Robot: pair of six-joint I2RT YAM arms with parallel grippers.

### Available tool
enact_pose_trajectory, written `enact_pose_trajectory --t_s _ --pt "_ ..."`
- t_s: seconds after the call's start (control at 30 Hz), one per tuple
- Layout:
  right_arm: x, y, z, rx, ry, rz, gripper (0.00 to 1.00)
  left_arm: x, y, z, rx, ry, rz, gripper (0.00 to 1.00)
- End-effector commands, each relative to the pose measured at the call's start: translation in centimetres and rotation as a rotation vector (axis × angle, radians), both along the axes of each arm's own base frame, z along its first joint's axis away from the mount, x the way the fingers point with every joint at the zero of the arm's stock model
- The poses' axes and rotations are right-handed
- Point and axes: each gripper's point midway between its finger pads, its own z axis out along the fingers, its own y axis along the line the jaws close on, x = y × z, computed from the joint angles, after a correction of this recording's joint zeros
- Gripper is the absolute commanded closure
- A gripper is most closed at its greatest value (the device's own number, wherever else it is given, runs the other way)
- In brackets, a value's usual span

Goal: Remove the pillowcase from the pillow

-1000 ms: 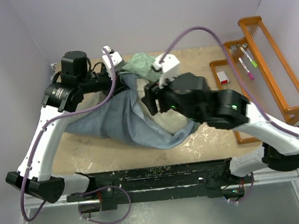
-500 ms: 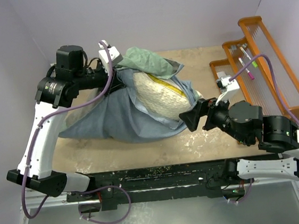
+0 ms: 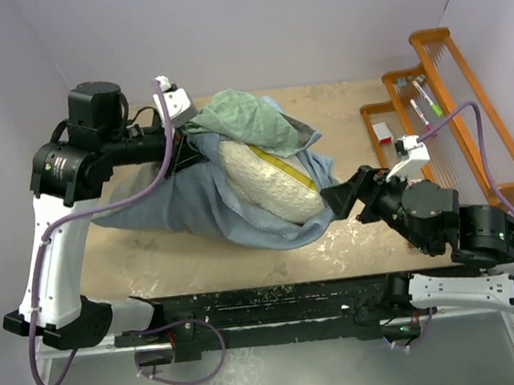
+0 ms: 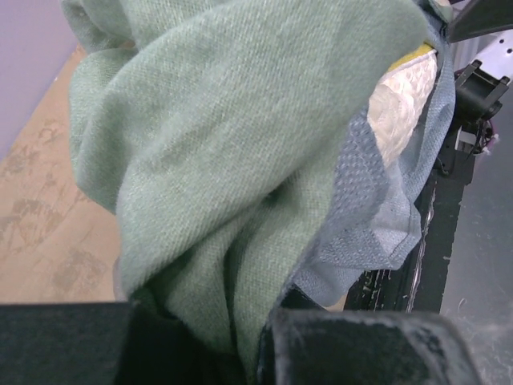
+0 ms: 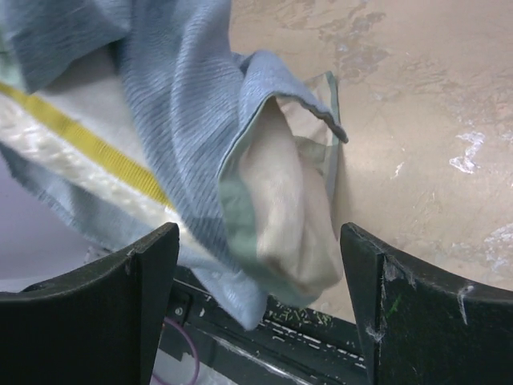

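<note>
- Most of the pillow is still buried: we see only a cream quilted face and a yellow edge poking out of the pillowcase, in the middle of the table.
- From above, the left gripper disappears into the pillowcase; its fingertips are hidden there.
- On the left wrist view green cloth fills about half the picture, and the left gripper is clamped on a bunch of the pillowcase.
- The right gripper stands spread wide, the fingers either side of a loose cream-and-blue corner of the pillowcase, not pinching it.
- Whether that corner touches either finger, we cannot tell.
- Below lies a tan, worn table; lilac walls close us in, with a wooden rack at the right.
- Against half a second ago, the left arm has pulled away leftward, and the right gripper has eased back slightly.
</note>
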Motion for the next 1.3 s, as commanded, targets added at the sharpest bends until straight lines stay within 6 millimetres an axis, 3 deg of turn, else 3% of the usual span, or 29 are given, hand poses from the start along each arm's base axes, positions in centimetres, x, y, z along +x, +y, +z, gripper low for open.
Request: enact_pose_trajectory --t_s 0.0,0.23,0.33,0.47,0.57,0.87,0.97,1.07,1.17,1.27 --pt "1.3 1.4 2.1 0.071 -0.044 -0.046 0.21 -2.3 0.6 4.1 -0.050 -0.145 -0.040 1.00" --pt "3.2 3.7 3.8 0.145 -0.092 -0.102 0.50 -2.2 2.4 3.2 0.051 -0.200 0.005 1.00" --pt "3.7 2.8 3.7 0.175 -0.094 -0.159 0.60 -2.8 3.2 2.6 0.101 -0.221 0.005 1.00" --pt "3.7 1.4 3.1 0.202 -0.100 -0.207 0.86 -3.7 3.7 1.8 0.132 -0.223 -0.023 1.00" --pt "3.8 1.0 1.7 0.164 -0.077 -0.228 0.99 -4.3 3.4 1.8 0.122 -0.217 -0.052 1.00" --pt "4.6 -2.1 -4.2 -0.036 -0.033 -0.372 1.00 -7.1 2.5 3.7 0.055 -0.221 -0.170 1.00" --pt "5.2 -3.4 -7.8 -0.145 0.022 -0.426 1.00 -8.3 2.2 5.1 0.012 -0.237 -0.204 1.00" --pt "5.9 -4.1 -13.4 -0.250 0.102 -0.428 1.00 -9.4 1.6 7.0 -0.056 -0.251 -0.238 1.00" --pt "5.9 -3.6 -16.0 -0.232 0.127 -0.408 1.00 -9.1 1.3 8.6 -0.105 -0.268 -0.221 1.00" --pt "5.8 -2.4 -16.3 -0.180 0.107 -0.342 1.00 -7.8 1.0 10.1 -0.152 -0.297 -0.164 1.00"
